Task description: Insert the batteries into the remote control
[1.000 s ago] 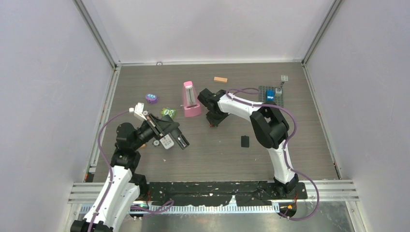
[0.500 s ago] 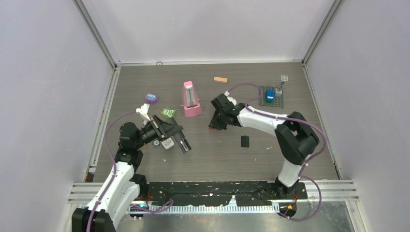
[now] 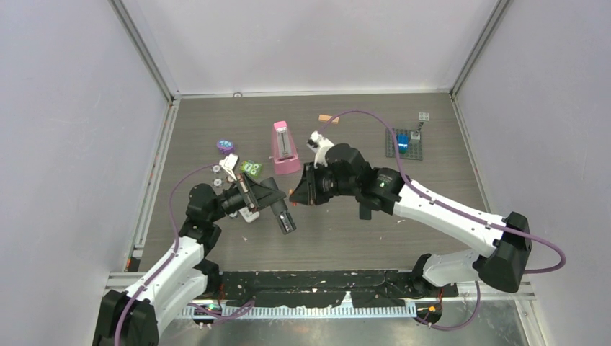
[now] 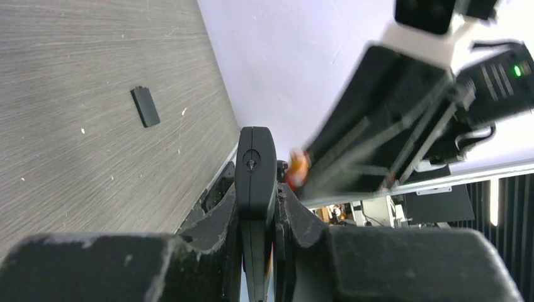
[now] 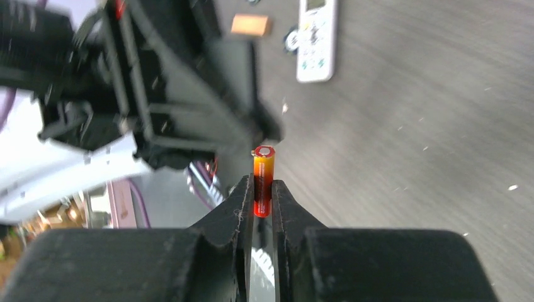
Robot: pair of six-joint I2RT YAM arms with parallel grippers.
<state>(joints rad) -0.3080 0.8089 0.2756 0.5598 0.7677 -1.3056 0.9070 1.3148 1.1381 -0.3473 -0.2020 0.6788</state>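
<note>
One battery: orange, centre of right wrist view, end outward for feeding in.
Right tool: my jaws clamped on it.
Left tool: pinches the black remote edgewise, offering it.

Left arm angled inward over the table, its gripper clamped on a black remote. Right arm stretched far leftward, its gripper pinching an orange battery, fingertips near the left's.
</note>
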